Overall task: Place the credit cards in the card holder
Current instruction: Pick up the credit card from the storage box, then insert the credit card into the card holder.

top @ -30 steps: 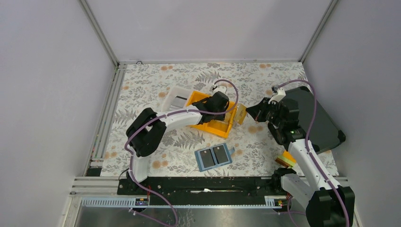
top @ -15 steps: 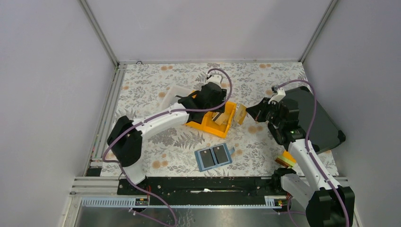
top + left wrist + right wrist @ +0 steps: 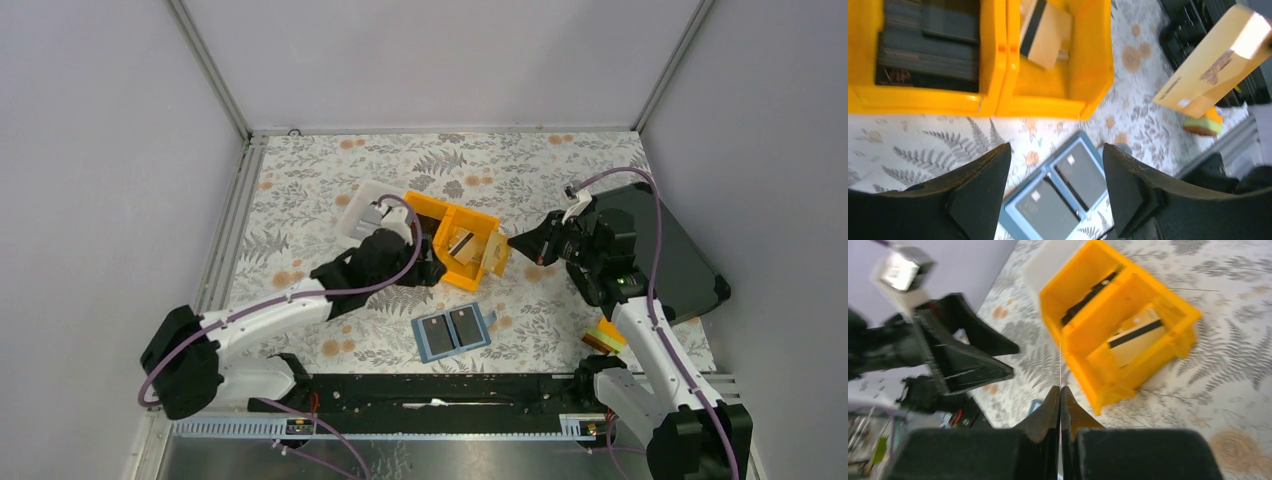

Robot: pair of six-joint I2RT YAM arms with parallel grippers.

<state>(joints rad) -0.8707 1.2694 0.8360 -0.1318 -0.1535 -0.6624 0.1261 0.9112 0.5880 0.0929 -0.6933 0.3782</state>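
Beside the orange bin (image 3: pixel 447 214), the right end effector (image 3: pixel 1060 390) pinches a tan credit card (image 3: pixel 1215 60); the left end effector (image 3: pixel 1054 160) gapes empty near the card holder (image 3: pixel 420 340).

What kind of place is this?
Probably a robot lab's test booth: plain grey walls in a metal frame, two robot arms bolted to a rail, and a flowery table with an orange bin.
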